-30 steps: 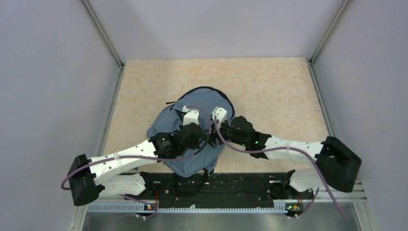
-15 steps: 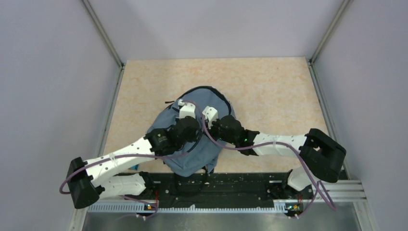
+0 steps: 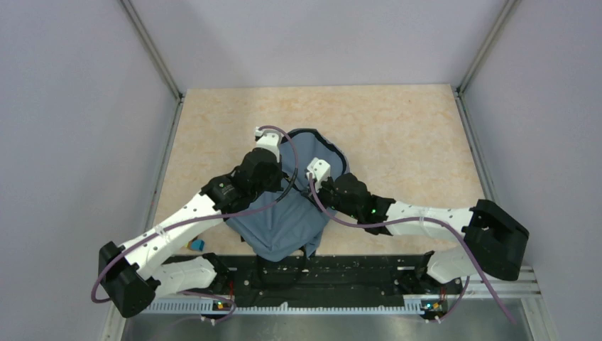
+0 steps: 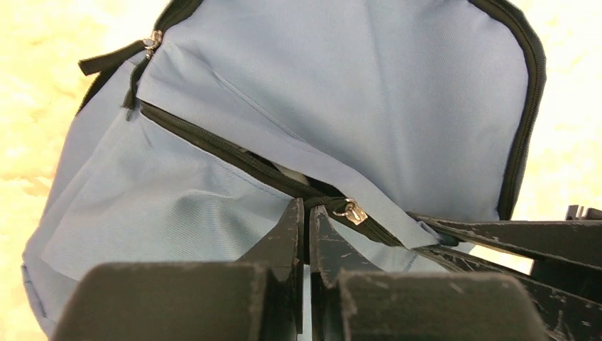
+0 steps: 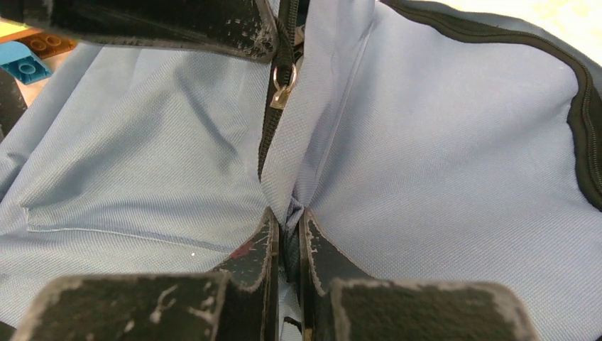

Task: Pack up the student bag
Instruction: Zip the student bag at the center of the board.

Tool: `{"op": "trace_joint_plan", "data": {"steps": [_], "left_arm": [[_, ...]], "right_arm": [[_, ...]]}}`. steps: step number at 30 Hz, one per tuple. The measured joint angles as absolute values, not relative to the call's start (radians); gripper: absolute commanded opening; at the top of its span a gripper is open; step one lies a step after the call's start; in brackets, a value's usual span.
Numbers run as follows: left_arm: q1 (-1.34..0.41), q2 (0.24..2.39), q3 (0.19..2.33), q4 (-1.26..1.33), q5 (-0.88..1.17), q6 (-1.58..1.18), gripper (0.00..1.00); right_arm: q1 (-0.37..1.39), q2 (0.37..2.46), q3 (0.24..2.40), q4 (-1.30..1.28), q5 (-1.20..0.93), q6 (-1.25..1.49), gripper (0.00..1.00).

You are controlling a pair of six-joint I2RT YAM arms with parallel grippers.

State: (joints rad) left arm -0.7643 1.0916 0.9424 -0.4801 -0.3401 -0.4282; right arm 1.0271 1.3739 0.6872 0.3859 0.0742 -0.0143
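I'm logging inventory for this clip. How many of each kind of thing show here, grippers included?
Bags: 1, the student bag
Grippers: 2, left gripper and right gripper, both shut on the student bag
Toy bricks: 2 in view, blue brick and brown brick
Total: 5

Nothing readable is showing in any view. The student bag is presenting only plain grey-blue fabric, and its metal zipper pull is showing no lettering, brand mark or number that can be made out.
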Motion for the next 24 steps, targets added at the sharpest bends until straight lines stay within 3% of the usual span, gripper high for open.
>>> {"op": "trace_joint_plan", "data": {"steps": [12, 21, 22, 24], "left_arm": [[-0.536, 1.194, 1.056, -0.569, -0.141, -0.389, 0.00], [-0.405, 1.347, 1.169, -0.668, -0.112, -0.323, 0.00], [-0.402, 1.354, 1.169, -0.666, -0.106, -0.318, 0.00], [-0.395, 1.363, 1.169, -0.662, -0.084, -0.310, 0.00]], "right_arm": [[1.028, 1.280, 0.657, 0.326, 0.059, 0.021, 0.00], [1.028, 1.171, 0.619, 0.228, 0.038, 0.030, 0.00], [1.028, 1.164, 0.617, 0.217, 0.036, 0.030, 0.06], [1.028, 1.158, 0.617, 0.202, 0.035, 0.033, 0.29]]}}
